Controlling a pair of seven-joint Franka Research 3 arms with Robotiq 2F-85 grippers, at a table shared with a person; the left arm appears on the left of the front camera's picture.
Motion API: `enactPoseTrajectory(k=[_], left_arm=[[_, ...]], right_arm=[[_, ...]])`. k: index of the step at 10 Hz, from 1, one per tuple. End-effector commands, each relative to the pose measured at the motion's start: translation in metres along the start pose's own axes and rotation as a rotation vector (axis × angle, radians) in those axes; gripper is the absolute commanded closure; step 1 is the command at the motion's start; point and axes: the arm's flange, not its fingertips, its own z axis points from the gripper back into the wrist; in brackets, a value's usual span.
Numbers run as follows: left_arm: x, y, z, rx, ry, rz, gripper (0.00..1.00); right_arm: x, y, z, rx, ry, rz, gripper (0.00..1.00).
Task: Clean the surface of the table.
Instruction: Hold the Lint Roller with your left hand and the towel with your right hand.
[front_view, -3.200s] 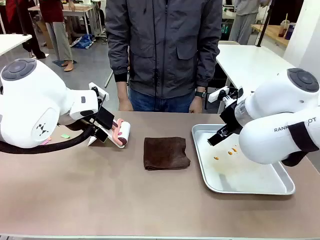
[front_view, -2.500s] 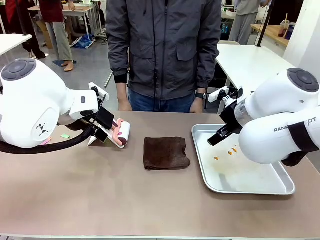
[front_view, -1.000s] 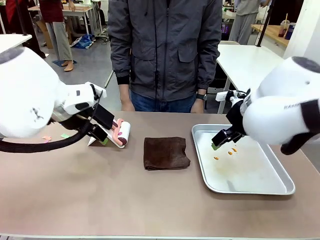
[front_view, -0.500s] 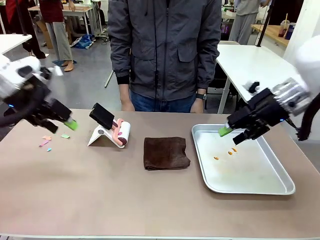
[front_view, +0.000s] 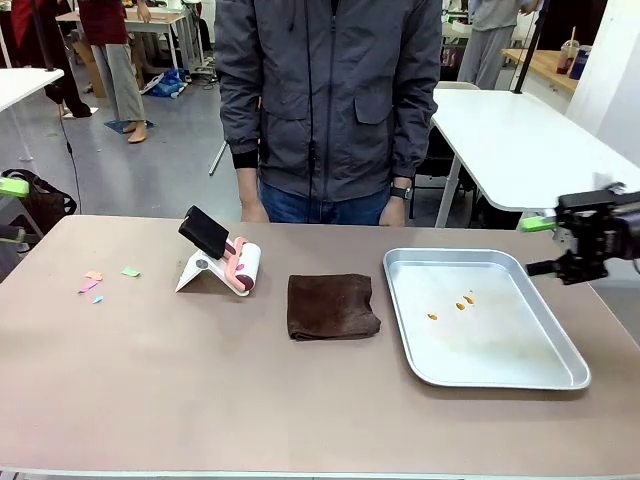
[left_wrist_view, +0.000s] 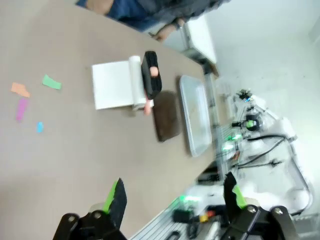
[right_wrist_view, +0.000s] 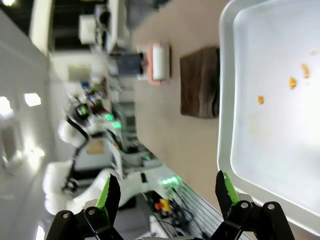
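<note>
The table (front_view: 200, 380) has a beige-brown top. Small coloured paper scraps (front_view: 98, 281) lie near its left end and also show in the left wrist view (left_wrist_view: 30, 95). My left gripper (left_wrist_view: 174, 197) is open and empty, high above the table's left end; one green pad (front_view: 12, 187) peeks in at the front view's left edge. My right gripper (front_view: 542, 246) hangs open beyond the right side of the metal tray (front_view: 570, 375). In the right wrist view that gripper (right_wrist_view: 166, 192) is open and empty above the tray's rim (right_wrist_view: 223, 100).
A lint roller on a white stand (front_view: 222, 262) sits at the back left. A folded brown cloth (front_view: 332, 305) lies mid-table. The tray holds a few orange crumbs (front_view: 452, 304). A person in a grey jacket (front_view: 330, 100) stands at the far edge.
Both arms have swung away from the middle, the left out past the left edge and the right past the tray's right side. Both grippers stayed open. Nothing on the table moved.
</note>
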Motion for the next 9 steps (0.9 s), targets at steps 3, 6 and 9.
enactPoseTrajectory(k=[3,6,9], left_arm=[[-0.039,0.010,-0.035,-0.130,-0.189,0.086,0.00],[-0.047,0.018,-0.047,0.067,-0.301,0.256,0.00],[-0.014,0.028,-0.025,-0.092,-0.211,0.157,0.00]], right_arm=[[-0.027,-0.049,0.046,0.135,-0.210,-0.087,0.00],[-0.034,-0.067,0.060,0.048,-0.363,-0.100,0.00],[-0.003,-0.061,0.083,0.106,-0.251,-0.151,0.00]])
